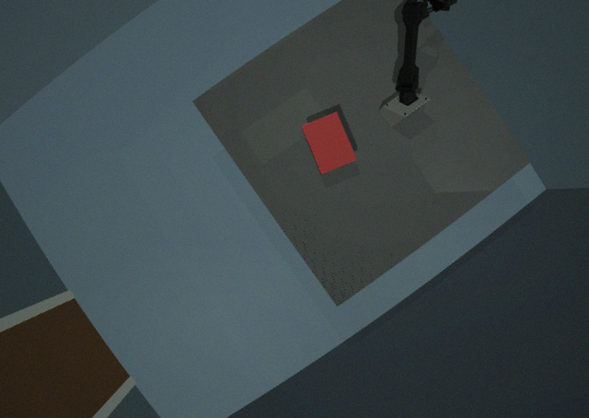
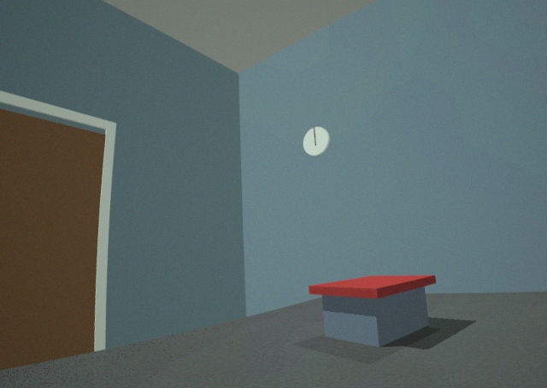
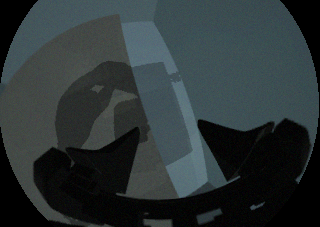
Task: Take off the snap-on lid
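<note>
The red lid (image 1: pixel 329 143) (image 2: pixel 375 283) sits flat on top of the storage box, its rim overhanging the walls. The blue-grey storage box (image 2: pixel 351 325) stands upright on the grey-brown table (image 1: pixel 380 214) (image 2: pixel 247 349); in the top view the lid hides it. My gripper (image 3: pixel 168 126) is open in the wrist view, its two dark fingers wide apart with nothing between them. It is out of frame in the top and exterior views, beyond the top edge of the top view and well away from the box. The wrist view shows neither box nor lid.
The arm's base plate (image 1: pixel 403 110) stands on the table to the right of the box in the top view. The dark arm (image 1: pixel 409 47) reaches from it towards the top edge and out of frame. The wrist view shows a table edge and walls.
</note>
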`<action>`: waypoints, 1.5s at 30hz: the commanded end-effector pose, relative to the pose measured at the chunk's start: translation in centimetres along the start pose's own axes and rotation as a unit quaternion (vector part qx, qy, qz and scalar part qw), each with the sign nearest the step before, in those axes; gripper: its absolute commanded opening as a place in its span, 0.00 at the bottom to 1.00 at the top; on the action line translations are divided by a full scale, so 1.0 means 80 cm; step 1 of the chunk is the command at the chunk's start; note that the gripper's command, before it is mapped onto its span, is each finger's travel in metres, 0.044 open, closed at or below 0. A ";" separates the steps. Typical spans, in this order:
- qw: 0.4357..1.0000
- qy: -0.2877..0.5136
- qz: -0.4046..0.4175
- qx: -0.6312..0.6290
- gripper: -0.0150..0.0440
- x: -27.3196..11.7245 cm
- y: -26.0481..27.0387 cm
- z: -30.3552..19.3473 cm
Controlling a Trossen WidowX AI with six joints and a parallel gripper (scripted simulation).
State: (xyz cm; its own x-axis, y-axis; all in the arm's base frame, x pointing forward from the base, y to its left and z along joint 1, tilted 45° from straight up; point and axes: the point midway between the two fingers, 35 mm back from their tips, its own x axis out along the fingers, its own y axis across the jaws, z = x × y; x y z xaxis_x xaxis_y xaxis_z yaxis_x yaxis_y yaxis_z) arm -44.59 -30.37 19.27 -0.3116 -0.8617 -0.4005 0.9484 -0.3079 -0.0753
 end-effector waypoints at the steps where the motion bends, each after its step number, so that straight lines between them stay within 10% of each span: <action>1: 1.000 0.000 0.000 0.000 0.89 -0.003 -0.002 0.001; 6: 1.000 0.008 0.001 -0.003 0.67 -0.088 -0.045 0.036; 16: 1.000 0.016 0.002 0.006 0.65 -0.185 -0.079 0.067; 45: 0.998 -0.063 0.014 -0.021 0.65 -0.149 0.200 0.280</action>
State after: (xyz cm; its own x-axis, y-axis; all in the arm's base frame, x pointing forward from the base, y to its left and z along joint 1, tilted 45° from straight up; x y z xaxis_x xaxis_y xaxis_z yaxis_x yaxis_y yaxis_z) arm -30.13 -32.64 42.23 -0.3083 -0.8977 -0.3148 0.9511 -0.2854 -0.1177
